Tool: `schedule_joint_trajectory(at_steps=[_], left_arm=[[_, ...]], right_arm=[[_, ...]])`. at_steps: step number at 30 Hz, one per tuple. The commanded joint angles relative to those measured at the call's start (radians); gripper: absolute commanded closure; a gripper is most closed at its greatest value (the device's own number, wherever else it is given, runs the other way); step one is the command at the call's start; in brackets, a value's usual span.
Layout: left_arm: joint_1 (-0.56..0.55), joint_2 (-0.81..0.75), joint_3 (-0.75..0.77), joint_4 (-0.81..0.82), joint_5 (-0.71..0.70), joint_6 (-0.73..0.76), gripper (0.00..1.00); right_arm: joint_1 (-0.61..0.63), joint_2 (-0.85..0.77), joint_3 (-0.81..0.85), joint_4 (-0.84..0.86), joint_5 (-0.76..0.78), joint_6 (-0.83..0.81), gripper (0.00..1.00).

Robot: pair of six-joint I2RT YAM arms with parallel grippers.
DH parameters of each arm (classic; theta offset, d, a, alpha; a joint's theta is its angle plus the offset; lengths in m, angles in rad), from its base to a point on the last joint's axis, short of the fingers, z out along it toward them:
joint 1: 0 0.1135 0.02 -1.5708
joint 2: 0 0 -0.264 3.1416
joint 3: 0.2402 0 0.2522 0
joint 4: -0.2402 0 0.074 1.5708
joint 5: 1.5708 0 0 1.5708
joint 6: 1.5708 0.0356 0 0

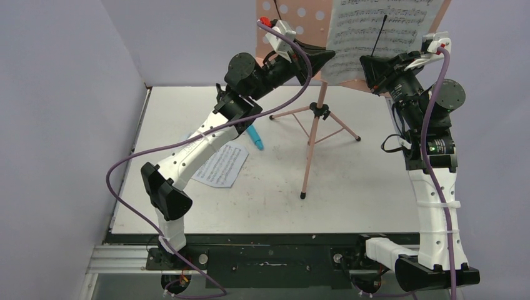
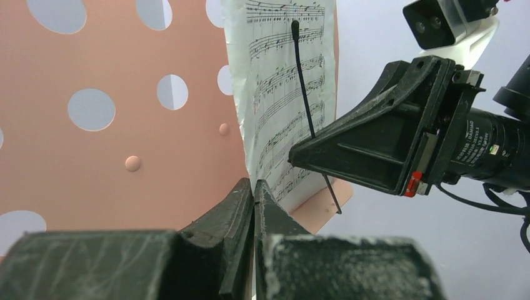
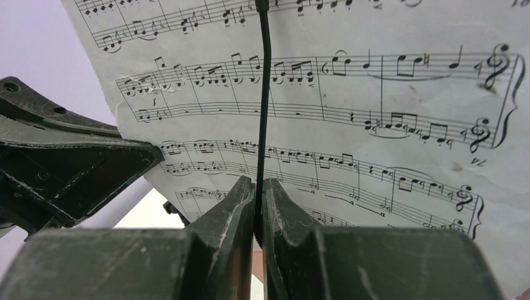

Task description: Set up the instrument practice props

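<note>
Just printed notes on the sheet-music page; arms raised, left end effector shut, right end effector pinching the black wire.

Robotics lab test cell. White table boxed in by plain lavender walls; left arm and right arm bolted to a black base rail at its near edge, over bare aluminium framing, with purple cables looping off each and a small camera mounted at a wrist. A pink music stand stands between the arms, its tripod feet on the tabletop.
</note>
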Motion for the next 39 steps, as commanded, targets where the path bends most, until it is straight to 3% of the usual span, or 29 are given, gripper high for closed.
schedule_joint_trajectory(at_steps=[1,14,21,25,29,37,39], left_arm=[[-0.007,0.007,0.072,0.039,0.02,-0.024,1.0],[-0.018,0.064,0.147,0.001,0.051,-0.037,1.0],[-0.019,0.08,0.165,-0.009,0.049,-0.037,0.93],[-0.019,0.076,0.16,-0.012,0.05,-0.038,0.81],[-0.019,0.045,0.115,0.003,0.041,-0.03,0.63],[-0.019,-0.096,-0.103,0.126,0.009,-0.03,0.26],[-0.019,-0.148,-0.185,0.191,0.008,-0.043,0.22]], right_arm=[[0.015,-0.024,0.008,0.063,-0.032,0.01,0.95],[0.023,-0.024,0.013,0.064,-0.034,0.015,0.95],[0.026,-0.022,0.024,0.06,-0.034,0.013,0.95],[0.027,-0.025,0.022,0.056,-0.032,0.01,0.95],[0.027,-0.025,0.021,0.056,-0.028,0.009,0.95],[0.029,-0.028,0.02,0.05,-0.02,0.007,0.95],[0.029,-0.031,0.015,0.05,-0.016,0.007,0.95]])
